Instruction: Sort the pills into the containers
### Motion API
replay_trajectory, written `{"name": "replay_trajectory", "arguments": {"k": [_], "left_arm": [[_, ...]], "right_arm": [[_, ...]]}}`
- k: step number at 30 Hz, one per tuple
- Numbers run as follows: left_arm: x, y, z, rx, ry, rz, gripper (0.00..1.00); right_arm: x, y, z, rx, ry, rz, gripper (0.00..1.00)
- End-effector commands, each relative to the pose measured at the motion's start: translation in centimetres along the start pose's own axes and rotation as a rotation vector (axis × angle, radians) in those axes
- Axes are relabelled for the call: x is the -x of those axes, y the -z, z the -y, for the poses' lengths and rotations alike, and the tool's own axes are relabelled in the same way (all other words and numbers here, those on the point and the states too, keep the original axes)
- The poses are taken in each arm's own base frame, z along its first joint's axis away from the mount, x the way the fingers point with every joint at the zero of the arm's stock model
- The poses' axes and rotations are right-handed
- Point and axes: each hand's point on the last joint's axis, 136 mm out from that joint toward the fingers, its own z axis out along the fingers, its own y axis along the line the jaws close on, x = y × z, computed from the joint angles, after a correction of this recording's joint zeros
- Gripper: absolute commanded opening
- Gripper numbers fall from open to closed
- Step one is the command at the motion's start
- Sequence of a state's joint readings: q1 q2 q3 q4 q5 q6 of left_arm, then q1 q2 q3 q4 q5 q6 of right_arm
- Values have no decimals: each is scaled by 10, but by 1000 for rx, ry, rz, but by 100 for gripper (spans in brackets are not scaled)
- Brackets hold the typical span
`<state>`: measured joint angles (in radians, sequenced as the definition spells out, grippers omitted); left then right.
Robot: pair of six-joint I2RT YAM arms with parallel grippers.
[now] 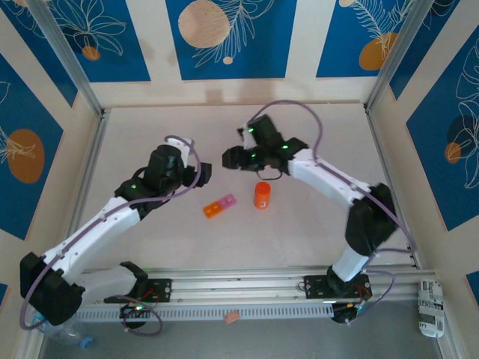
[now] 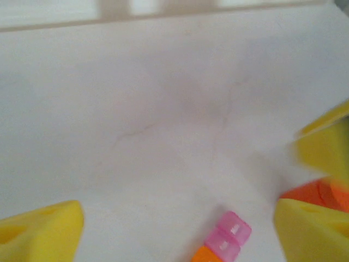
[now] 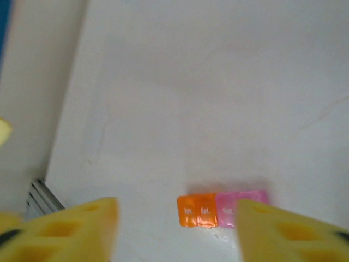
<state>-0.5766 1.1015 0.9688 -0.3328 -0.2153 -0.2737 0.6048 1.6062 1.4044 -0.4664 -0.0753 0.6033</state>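
My left gripper (image 2: 177,232) and right gripper (image 3: 174,229) hang open, both empty. The container strip (image 1: 219,206) lies flat on the table (image 1: 314,232) near them, beside the orange bottle (image 1: 261,195). Probably light, stiff, slick plastic; I'd pinch across its long sides.

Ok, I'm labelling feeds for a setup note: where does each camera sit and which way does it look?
Top external: above and behind, looking down on the table; left arm, right arm, left claw and right claw show.
Left wrist: on the left arm, looking down past its yellow fingers.
Right wrist: on the right arm, looking down between its yellow fingers.
Shared: both wrist views catch the orange-and-pink pill strip.
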Motion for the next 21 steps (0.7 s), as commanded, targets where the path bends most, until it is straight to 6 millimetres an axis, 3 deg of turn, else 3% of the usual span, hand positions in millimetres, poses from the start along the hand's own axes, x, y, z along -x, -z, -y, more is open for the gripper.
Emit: {"name": "replay_trajectory", "arguments": {"k": [1,6,8,11,15,21], "left_arm": [[30,26,-36,162,-56,154,100],[35,49,-79,316,-100,317,100],[28,53,-93,360,-118,369,100],[3,48,-111,401,-114,413,100],[-28,30,-130,431,-96,416,100],[-62,-16,-149,459,-136,350,100]], "right_arm": [[19,55,23,-68,-3,116,100],[40,132,80,-221,-57,306,100],[44,163,113,-331,-119,405,100],[37,192,167,-456,-244,539,100],[18,199,223,-578,-293,627,100],[-11,171,269,-710,-158,616,100]]}}
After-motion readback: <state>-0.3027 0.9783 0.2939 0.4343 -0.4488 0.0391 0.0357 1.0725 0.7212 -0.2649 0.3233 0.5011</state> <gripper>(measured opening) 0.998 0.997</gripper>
